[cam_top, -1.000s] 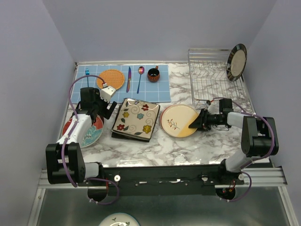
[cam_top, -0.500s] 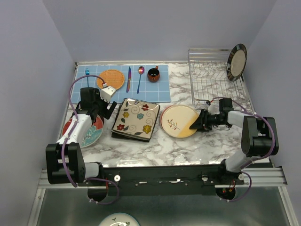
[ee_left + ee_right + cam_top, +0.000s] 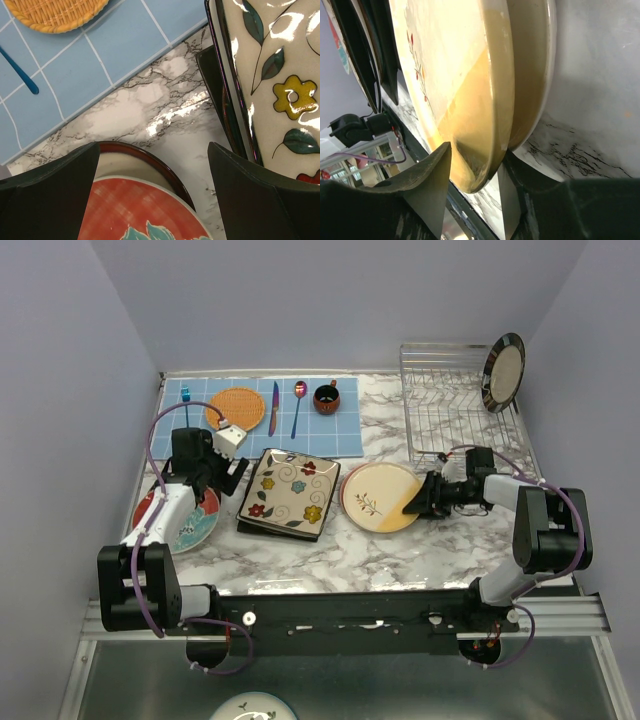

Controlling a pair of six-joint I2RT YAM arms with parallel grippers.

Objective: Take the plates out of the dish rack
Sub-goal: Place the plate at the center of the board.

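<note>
A cream plate (image 3: 378, 496) lies flat on the marble top, right of centre, on another cream plate (image 3: 532, 75). My right gripper (image 3: 414, 502) is part open around its right rim, one finger above the rim and one under it (image 3: 472, 170). A stripe-rimmed plate (image 3: 503, 372) stands in the silver wire dish rack (image 3: 450, 410) at the back right. My left gripper (image 3: 222, 477) is open and empty (image 3: 152, 200), just above a red and teal plate (image 3: 185, 518) that lies on a dark-rimmed plate (image 3: 125, 160). A square flowered plate (image 3: 290, 490) tops a stack in the middle.
A blue placemat (image 3: 260, 415) at the back holds an orange woven mat (image 3: 237, 407), a knife, a spoon (image 3: 298, 405) and a small dark-red cup (image 3: 326, 398). Purple walls close in on the left, back and right.
My right arm's forearm has barely moved; its gripper stays at the cream plate's rim. The left arm has barely moved.
</note>
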